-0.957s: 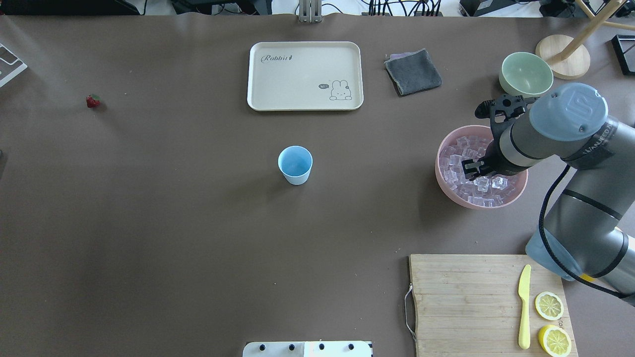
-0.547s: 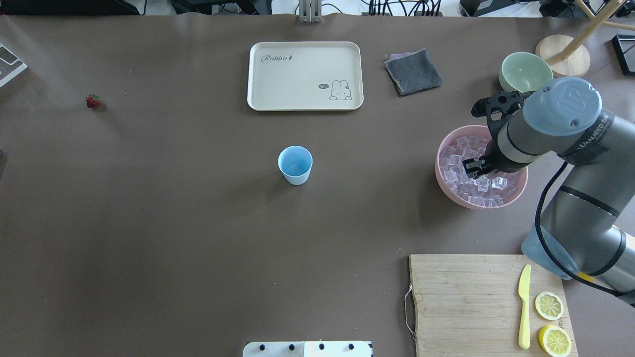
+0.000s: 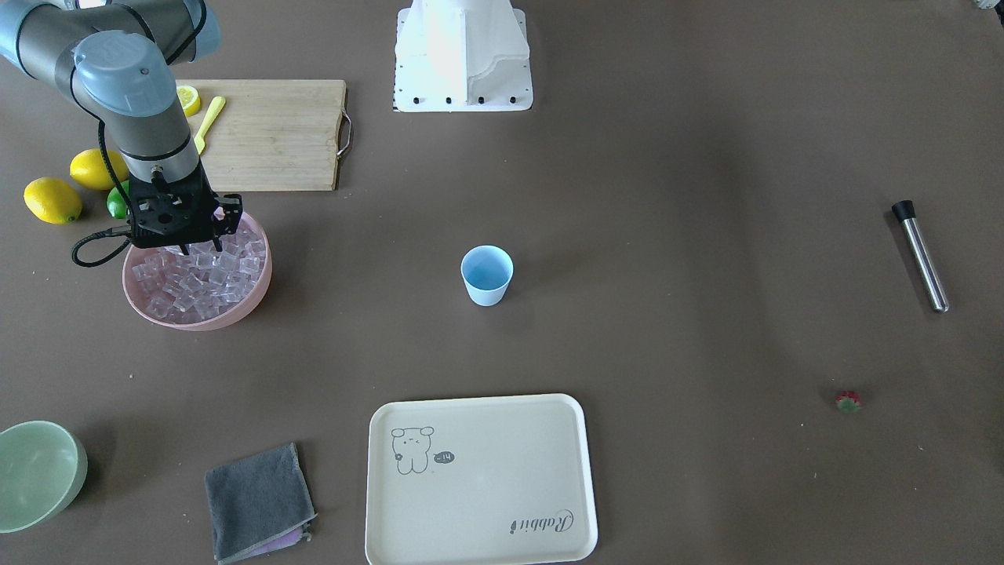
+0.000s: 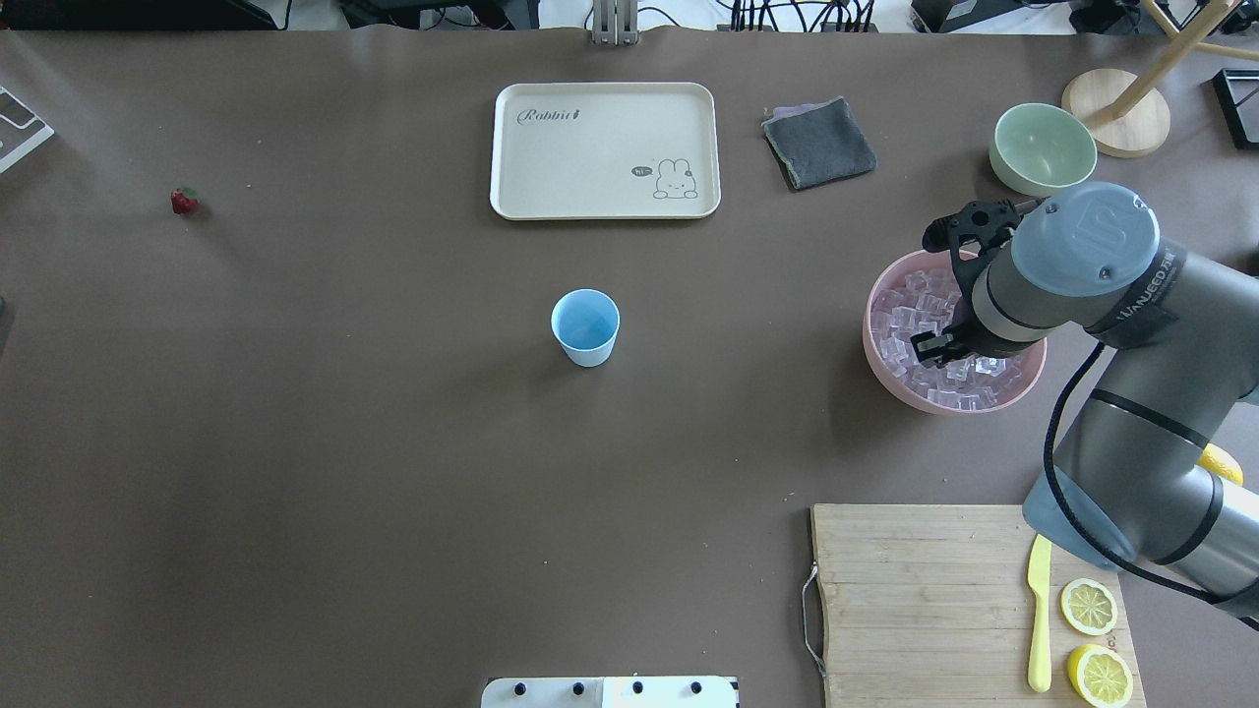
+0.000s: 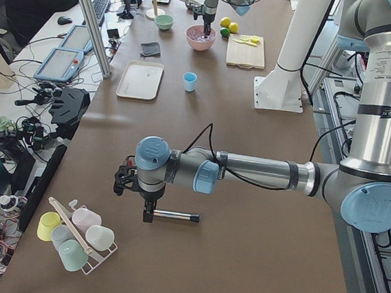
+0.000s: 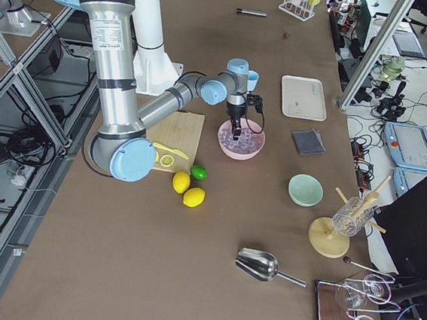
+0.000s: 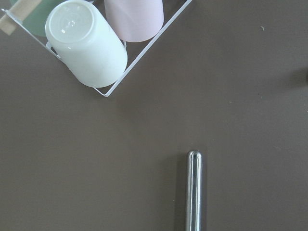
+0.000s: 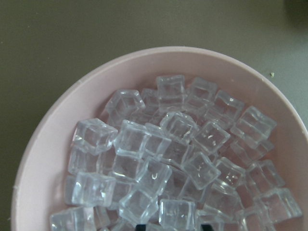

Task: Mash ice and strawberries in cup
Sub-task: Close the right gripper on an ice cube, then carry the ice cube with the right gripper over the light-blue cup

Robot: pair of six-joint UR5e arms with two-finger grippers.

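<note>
Ice (image 8: pixel 144 144) cubes lie heaped in pink bowl (image 8: pixel 48 125) at right end of table (image 4: pixel 393 442); cup (image 4: pixel 585 324) stands mid-table, well apart, apparently empty, and strawberry (image 4: pixel 184 202) sits alone at far left. R claw (image 4: pixel 932 346) is down among the cubes, tips narrowly apart w/ one cube between, not judged clamped; L claw (image 5: pixel 149 208) hangs over steel muddler (image 3: pixel 920 255), state can't be told. Rec.: centre on a single cube, close square on flat faces, lift straight, as a glossy cube prob. slips if pinched at a corner.
</note>
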